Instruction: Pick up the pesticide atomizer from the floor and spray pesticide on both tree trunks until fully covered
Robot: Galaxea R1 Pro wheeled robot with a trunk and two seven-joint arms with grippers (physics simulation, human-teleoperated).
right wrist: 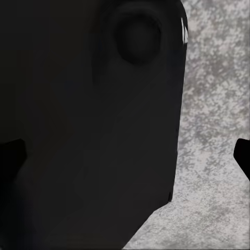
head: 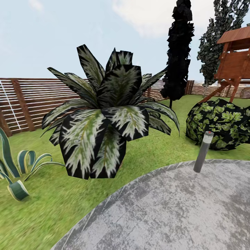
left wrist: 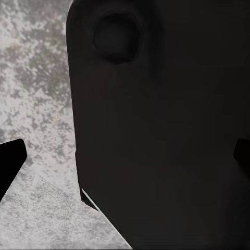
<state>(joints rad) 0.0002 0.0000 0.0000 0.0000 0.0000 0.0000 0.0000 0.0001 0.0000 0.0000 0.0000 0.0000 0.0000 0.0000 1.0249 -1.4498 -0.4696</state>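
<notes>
Grey paving (head: 180, 211) fills the lower right of the head view, lawn (head: 45, 208) curving round it. From left: slat fence (head: 31, 100), a palm-like plant (head: 104, 121), a lamp post (head: 204, 151), a shrub (head: 222, 123). The atomizer is unseen, the robot seemingly in transit. Dark robot body blocks both wrist views; neither gripper's opening can be told.

palm-like plant (head: 107, 118) on lawn (head: 45, 208), lamp post (head: 203, 151), fence (head: 34, 97)

Bright, even daylight outdoors; dim, murky wrist views.
The head view is flatly lit with soft, slightly blurred textures and no strong shadows; near-black shapes darken both wrist views.
</notes>
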